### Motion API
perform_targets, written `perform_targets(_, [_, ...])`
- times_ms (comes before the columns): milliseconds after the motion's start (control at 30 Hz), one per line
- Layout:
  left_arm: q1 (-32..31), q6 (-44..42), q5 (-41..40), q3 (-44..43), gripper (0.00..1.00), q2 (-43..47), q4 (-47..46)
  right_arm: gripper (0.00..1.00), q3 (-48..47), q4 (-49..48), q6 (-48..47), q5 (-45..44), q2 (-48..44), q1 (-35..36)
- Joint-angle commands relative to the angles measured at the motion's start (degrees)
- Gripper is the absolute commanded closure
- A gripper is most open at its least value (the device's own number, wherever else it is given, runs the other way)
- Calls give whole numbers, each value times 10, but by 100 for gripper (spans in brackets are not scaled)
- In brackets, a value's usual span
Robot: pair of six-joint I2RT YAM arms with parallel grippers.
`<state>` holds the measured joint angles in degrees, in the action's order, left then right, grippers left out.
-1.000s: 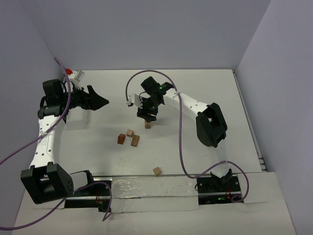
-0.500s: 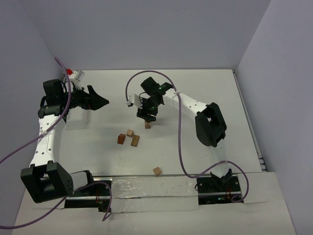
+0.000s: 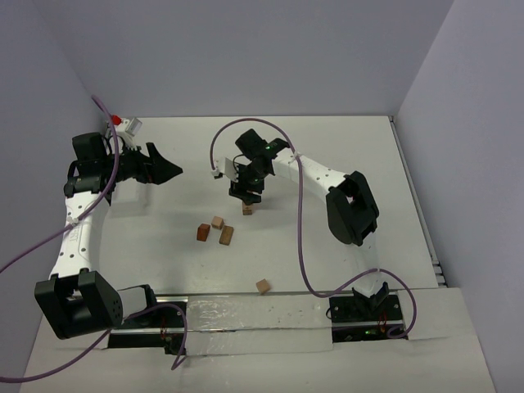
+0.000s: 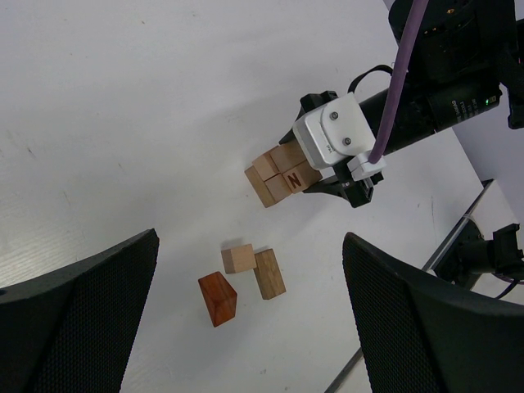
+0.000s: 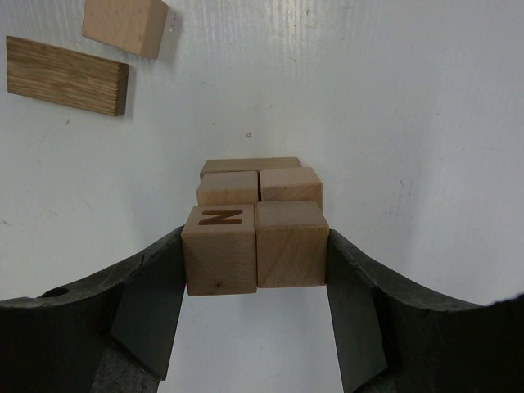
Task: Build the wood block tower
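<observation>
Hardly stirred over the last second, with at most a hair of drift at the right gripper (image 3: pixel 248 195), out near the middle of the table (image 3: pixel 352 147). Pinching a top pair of blocks (image 5: pixel 255 247) side by side between its fingers (image 5: pixel 147 303), one block stamped with an N and the other plain. Sitting over the tower (image 4: pixel 264 178), with a second pair of blocks directly beneath and the edge of a lower layer showing past that in the right wrist view. Hard to say whether resting on that second pair or held just clear of it. Looks two blocks wide from both wrist cameras.

Spread fully apart at the left gripper (image 3: pixel 168 161), holding nothing, off at the left side of the table, well apart from the tower and pointed toward it.

Lying loose on the near side of the tower, clustered close together: a light cube (image 3: pixel 218 221), a reddish-brown block (image 3: pixel 203 232) and a tan cuboid (image 3: pixel 226 235), with cube and cuboid touching or nearly so in the left wrist view. Alone near the front edge, well apart from that cluster: a lone tan block (image 3: pixel 263 286).
</observation>
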<state>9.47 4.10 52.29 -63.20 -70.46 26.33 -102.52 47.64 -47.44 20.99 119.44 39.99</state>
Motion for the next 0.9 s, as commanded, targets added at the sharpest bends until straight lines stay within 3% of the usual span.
perform_targets(0, [4, 0, 12, -4, 1, -2, -20, 43, -29, -9, 2, 4, 6, 5])
perform_targets(867, [4, -3, 13, -4, 1, -3, -18, 34, -29, -17, 3, 0, 11, 14])
